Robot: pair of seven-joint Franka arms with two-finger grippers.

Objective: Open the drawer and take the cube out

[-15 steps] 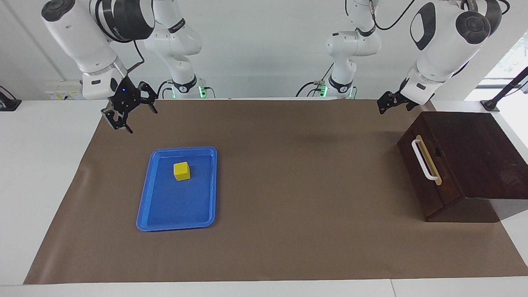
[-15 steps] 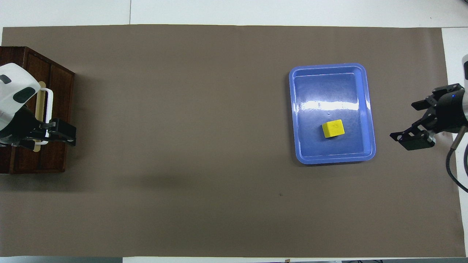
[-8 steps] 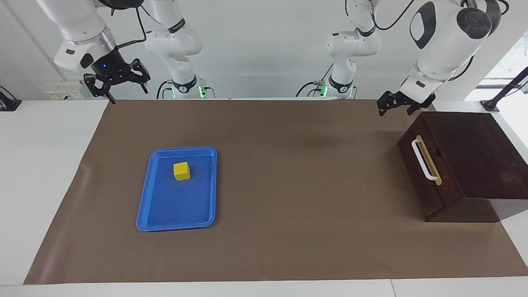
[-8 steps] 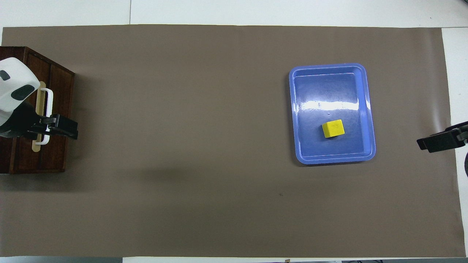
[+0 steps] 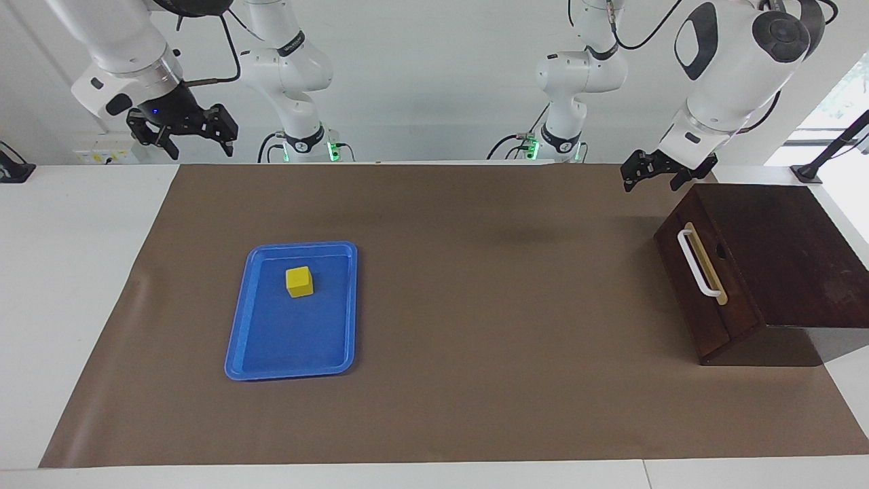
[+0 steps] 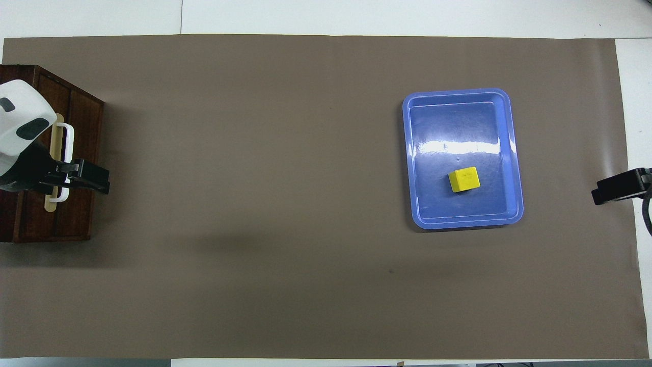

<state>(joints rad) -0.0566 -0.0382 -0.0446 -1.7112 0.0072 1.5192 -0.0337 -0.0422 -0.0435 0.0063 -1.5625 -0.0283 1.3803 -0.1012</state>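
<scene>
White table [image 5: 75, 272] under brown paper sheet [image 5: 475, 380] (plain white wall [image 5: 434, 81]), bright window [image 5: 845, 88]

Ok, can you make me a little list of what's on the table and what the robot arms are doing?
cube: yellow, sitting in the blue tray, in the part nearer the robots
drawer: dark wood, shut, white handle, at the left arm's end of the table
left pincer: up in the air beside the drawer's robot-side corner, holding nothing
right pincer: open, raised high at the right arm's end of the table, holding nothing
brown mat: covers the table
</scene>
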